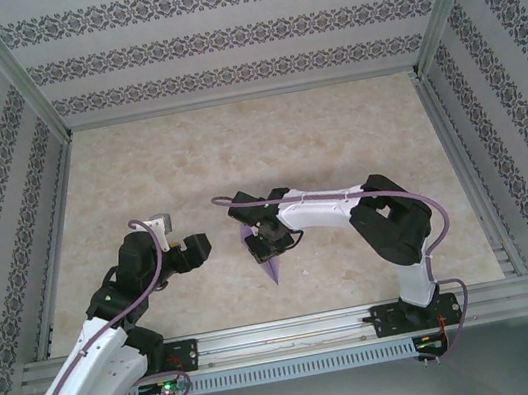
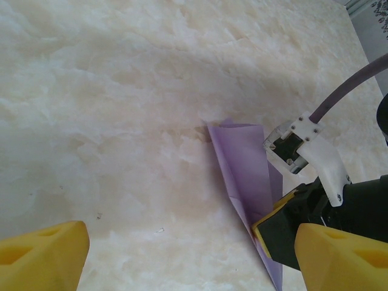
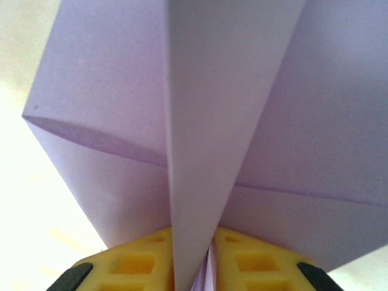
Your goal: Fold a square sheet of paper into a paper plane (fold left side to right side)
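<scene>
The lavender sheet of paper is folded into a narrow paper plane [image 1: 273, 267], standing on edge on the table with its sharp point toward the near edge. My right gripper [image 1: 268, 244] is shut on it. In the right wrist view the yellow fingers [image 3: 130, 267] pinch the plane's middle fold [image 3: 206, 121], and the wings spread out to both sides. My left gripper [image 1: 198, 248] hangs open a short way to the left of the plane, apart from it. In the left wrist view the plane [image 2: 242, 157] lies ahead on the right with the right gripper's fingers [image 2: 285, 233] on it.
The marble-patterned tabletop [image 1: 236, 151] stretches out behind both arms. Patterned walls and metal frame rails [image 1: 238, 100] close it in on three sides. The right arm [image 1: 391, 227] reaches in from the right.
</scene>
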Tool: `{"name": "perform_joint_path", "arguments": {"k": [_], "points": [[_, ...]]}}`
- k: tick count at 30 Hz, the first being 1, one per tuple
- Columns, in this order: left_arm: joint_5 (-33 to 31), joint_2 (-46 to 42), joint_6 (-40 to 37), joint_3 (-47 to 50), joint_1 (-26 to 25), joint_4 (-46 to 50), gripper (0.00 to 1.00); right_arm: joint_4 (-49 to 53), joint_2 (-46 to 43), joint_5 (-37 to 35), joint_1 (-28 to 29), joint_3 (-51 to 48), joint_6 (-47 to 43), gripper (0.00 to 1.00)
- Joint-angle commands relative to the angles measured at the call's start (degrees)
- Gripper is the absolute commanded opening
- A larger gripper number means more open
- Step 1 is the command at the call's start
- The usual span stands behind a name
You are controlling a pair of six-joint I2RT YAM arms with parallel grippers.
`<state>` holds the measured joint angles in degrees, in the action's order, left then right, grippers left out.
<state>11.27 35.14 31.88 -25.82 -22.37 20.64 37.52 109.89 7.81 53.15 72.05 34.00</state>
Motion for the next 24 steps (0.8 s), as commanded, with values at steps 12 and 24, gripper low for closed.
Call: {"name": "perform_joint_path", "arguments": {"k": [12,24], "points": [[-1.4,-0.9,-2.3,-1.6,0.8,2.8,0.89,4.9,-7.0,-5.5,-1.3,1.1,0.6,0.01],[5.8,-3.5,-5.1,-1.2,0.9,-1.0,0.98,9.2,-8.1,-7.9,-17.2,4.5,-4.2,0.00]]}}
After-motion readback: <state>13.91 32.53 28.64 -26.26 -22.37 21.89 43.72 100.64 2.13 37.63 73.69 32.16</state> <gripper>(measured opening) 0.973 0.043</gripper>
